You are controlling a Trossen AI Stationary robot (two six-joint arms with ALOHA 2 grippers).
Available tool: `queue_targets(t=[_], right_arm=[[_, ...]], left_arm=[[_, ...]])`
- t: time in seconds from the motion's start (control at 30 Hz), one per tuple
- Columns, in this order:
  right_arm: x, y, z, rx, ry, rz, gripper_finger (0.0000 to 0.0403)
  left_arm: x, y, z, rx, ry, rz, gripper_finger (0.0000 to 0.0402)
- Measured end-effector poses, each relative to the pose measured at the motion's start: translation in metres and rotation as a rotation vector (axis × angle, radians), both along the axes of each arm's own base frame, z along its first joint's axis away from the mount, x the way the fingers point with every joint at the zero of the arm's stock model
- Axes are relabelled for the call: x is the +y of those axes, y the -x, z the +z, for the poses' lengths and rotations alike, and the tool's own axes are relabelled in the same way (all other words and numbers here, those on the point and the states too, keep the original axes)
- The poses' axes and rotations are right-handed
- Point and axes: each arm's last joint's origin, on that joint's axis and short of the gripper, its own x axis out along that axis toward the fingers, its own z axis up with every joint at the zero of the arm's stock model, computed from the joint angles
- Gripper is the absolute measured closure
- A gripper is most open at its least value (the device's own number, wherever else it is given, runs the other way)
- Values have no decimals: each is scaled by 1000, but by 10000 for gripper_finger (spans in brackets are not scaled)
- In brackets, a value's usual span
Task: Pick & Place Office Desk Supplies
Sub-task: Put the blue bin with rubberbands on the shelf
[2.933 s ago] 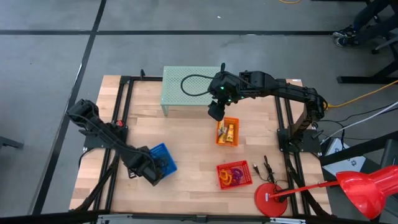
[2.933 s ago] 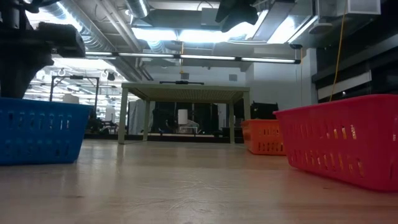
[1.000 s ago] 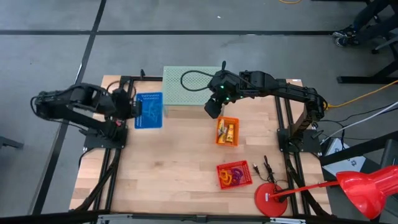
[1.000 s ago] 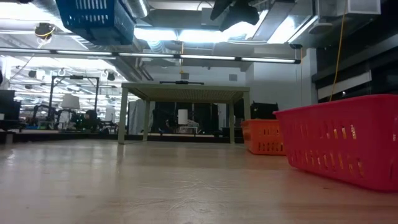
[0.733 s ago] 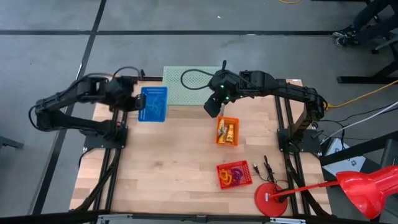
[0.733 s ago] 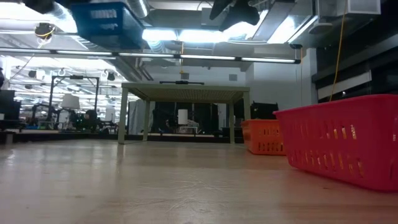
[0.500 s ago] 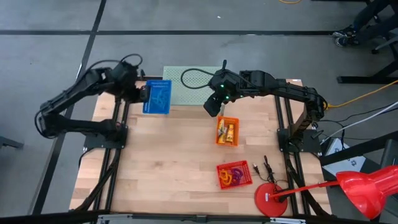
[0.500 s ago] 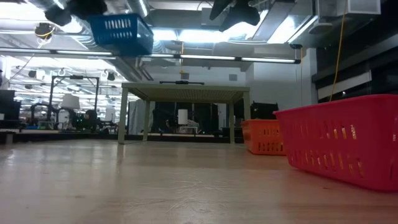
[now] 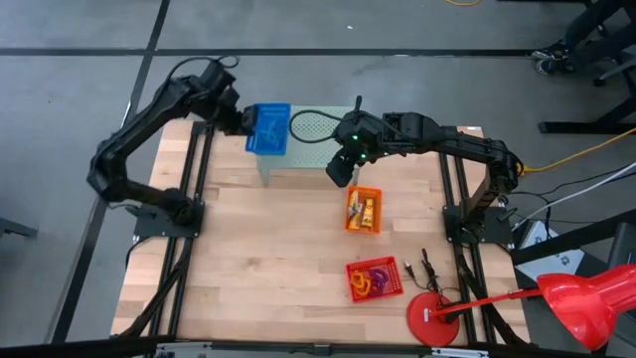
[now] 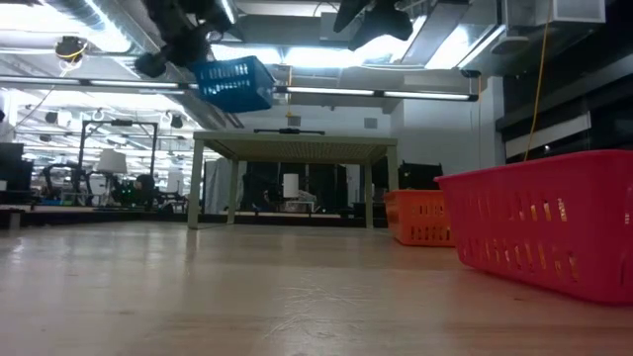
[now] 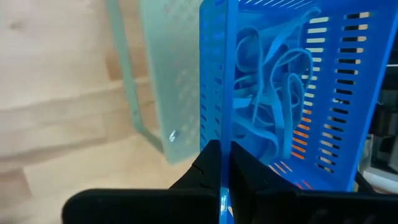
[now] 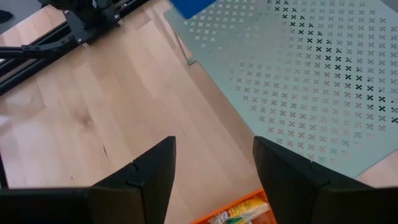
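Office desk supplies: blue loops (image 11: 270, 118) are seen inside the blue basket (image 9: 268, 128), whose wall is clamped in the left gripper (image 11: 222, 163) and held aloft over the left end of the pale green stand (image 9: 310, 139), near the table's far edge. Transport step judged in hand; lowering squarely onto the stand is called for next. Right gripper (image 12: 214, 163) hangs spread apart above the orange basket (image 9: 363, 210).

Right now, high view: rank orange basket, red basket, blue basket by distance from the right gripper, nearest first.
From the right gripper, open above the table beside the green stand:
1. Orange basket, just below it in the picture.
2. Blue basket, off to the left, held over the stand by the left gripper.
3. Red basket, near the front edge.
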Motion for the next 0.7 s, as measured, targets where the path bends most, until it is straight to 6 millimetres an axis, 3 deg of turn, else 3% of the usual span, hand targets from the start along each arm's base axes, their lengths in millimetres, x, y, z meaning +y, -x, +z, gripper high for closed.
queue_targets(t=[0.2, 0.37, 0.7], right_arm=[[0, -1, 1, -7, 17, 20, 186], [0, -1, 1, -11, 18, 20, 186], [-1, -2, 2, -25, 22, 21, 186]], left_arm=[[33, -16, 5, -4, -4, -33, 398], [53, -25, -8, 77, 55, -55, 398], [68, -31, -24, 158, 89, 12, 398]])
